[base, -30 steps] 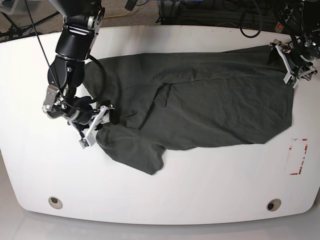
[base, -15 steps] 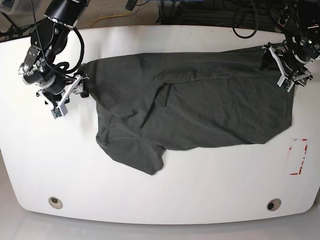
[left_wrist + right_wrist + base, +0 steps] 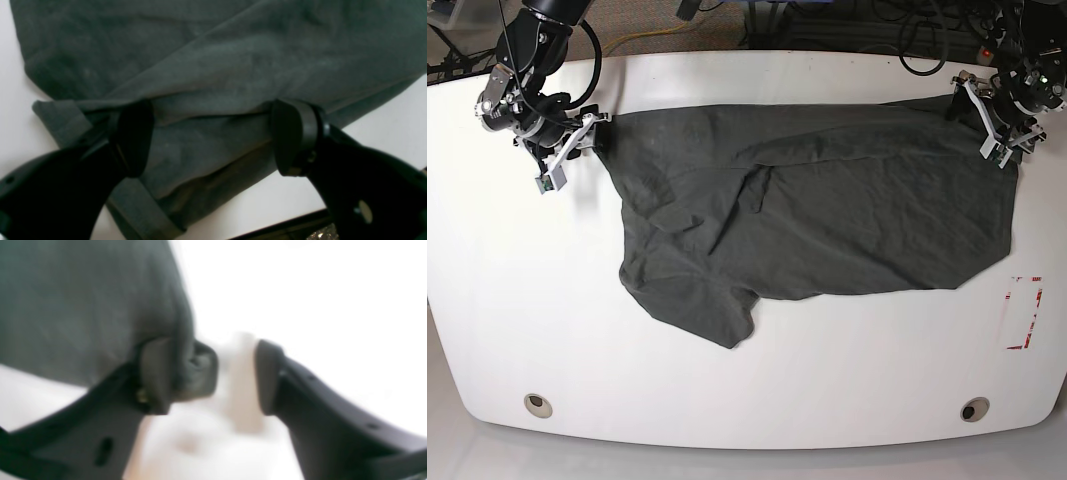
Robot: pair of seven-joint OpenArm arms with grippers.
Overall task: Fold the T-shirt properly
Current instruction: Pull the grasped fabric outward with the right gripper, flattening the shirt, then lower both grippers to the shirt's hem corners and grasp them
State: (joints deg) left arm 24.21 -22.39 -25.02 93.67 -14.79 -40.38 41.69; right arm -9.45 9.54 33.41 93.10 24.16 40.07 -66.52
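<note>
Base view: the T-shirt (image 3: 827,210) lies spread across the far half of the white table (image 3: 727,380), reaching almost from one side to the other.
Colour and cloth: plain dark charcoal grey, soft, finely wrinkled, with no print.
Shape: the far edge runs fairly straight; the near edge is uneven, and one lobe hangs toward the near left of this view, ending in a rounded corner.
Folds: a raised crease crosses the middle, with a short flap doubled over beside it.
Left gripper (image 3: 210,136): jaws spread wide over a doubled, hemmed corner of the cloth that lies flat on the table, the pads (image 3: 133,136) hanging well above it at either side.
Right gripper (image 3: 233,376): jaws apart, one pad against a bunched edge of the shirt, the other over bare table; the wrist view is blurred, so I cannot tell if it grips.
Other marks: a red-and-white tag (image 3: 1024,313) near the table's right edge; two round holes (image 3: 538,404) along the near edge.
</note>
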